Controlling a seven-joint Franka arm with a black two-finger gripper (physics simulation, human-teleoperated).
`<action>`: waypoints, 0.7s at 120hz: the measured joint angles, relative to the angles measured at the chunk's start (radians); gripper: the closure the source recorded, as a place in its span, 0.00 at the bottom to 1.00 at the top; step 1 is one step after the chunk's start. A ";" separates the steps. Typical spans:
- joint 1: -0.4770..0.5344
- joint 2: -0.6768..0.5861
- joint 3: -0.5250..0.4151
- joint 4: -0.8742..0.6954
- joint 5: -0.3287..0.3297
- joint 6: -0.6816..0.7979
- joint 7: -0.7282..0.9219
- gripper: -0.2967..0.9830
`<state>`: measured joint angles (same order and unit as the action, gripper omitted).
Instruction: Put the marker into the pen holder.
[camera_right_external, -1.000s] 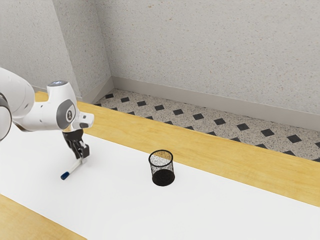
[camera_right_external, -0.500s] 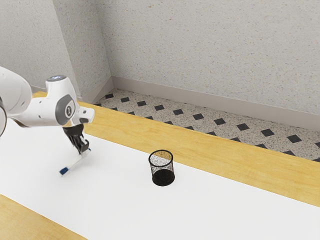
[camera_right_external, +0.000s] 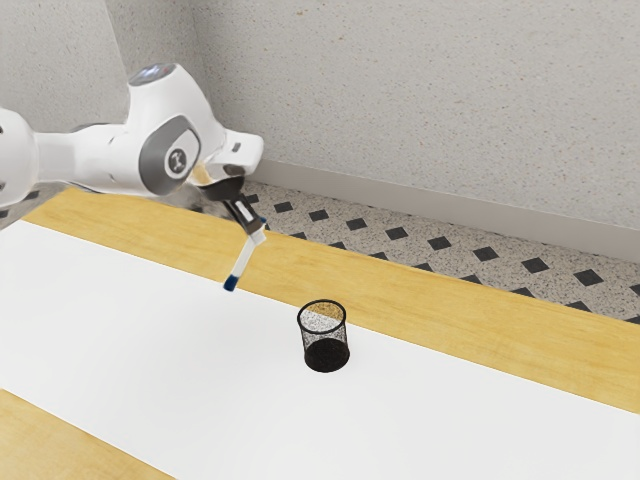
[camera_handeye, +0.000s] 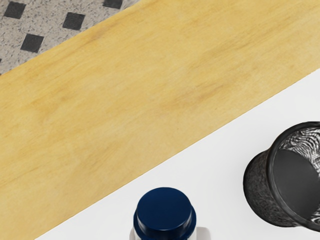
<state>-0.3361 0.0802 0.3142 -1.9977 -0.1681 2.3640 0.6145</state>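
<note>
Your gripper (camera_right_external: 256, 234), jaws narrowed to the marker's (camera_right_external: 244, 262) width, clasps it aloft, tilted, apart from the upright holder (camera_right_external: 322, 332).

We are observing the black, cylindrical mesh pen holder (camera_right_external: 326, 354) standing on the flat white sheet (camera_right_external: 200, 385), which is lying on the yellow wooden table (camera_right_external: 480, 318).

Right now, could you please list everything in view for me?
Slim cylindrical marker: one, white with dark blue end, held above the table
Round mesh pen holder: one, black, upright on the sheet
Flat smooth sheet: one, white, on the table
Wooden table: one, yellow-brown, under the sheet
Patterned floor: one, grey with black diamonds, beyond the table
Speckled wall: one or more, grey, behind
Arm: one, white and grey, at the exterior view's left
Gripper: one, black, shut on the marker
</note>
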 joint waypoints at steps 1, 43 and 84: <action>-0.008 -0.003 0.000 0.000 0.000 0.000 -0.002 0.85; -0.233 -0.006 -0.006 -0.002 -0.072 0.083 -0.093 0.85; -0.214 0.084 -0.007 -0.005 -0.104 0.143 -0.157 0.83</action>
<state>-0.5503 0.1647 0.3070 -2.0026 -0.2723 2.5066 0.4576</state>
